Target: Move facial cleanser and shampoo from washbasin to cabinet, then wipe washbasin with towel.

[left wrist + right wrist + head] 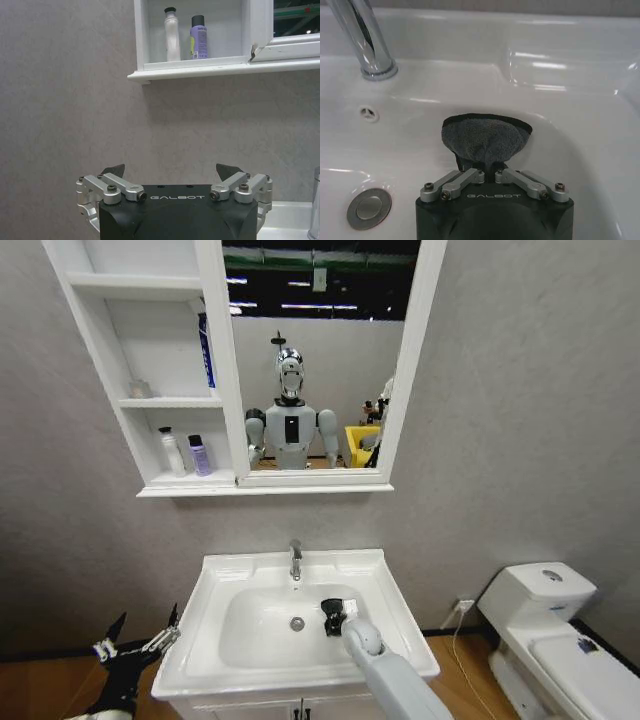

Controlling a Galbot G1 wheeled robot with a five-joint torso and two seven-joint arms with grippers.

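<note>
My right gripper is shut on the dark grey towel, which is in the bowl of the white washbasin. The head view places this right gripper in the bowl, right of the round drain. A white bottle and a purple bottle stand on the lowest shelf of the cabinet; which one is the facial cleanser and which the shampoo I cannot tell. My left gripper hangs open, left of the washbasin. From the left wrist, the left gripper faces the wall below both bottles.
The chrome tap rises at the basin's back edge. A white toilet stands to the right. The mirror reflects the robot. A small object sits on the middle shelf, and a blue item leans inside the cabinet.
</note>
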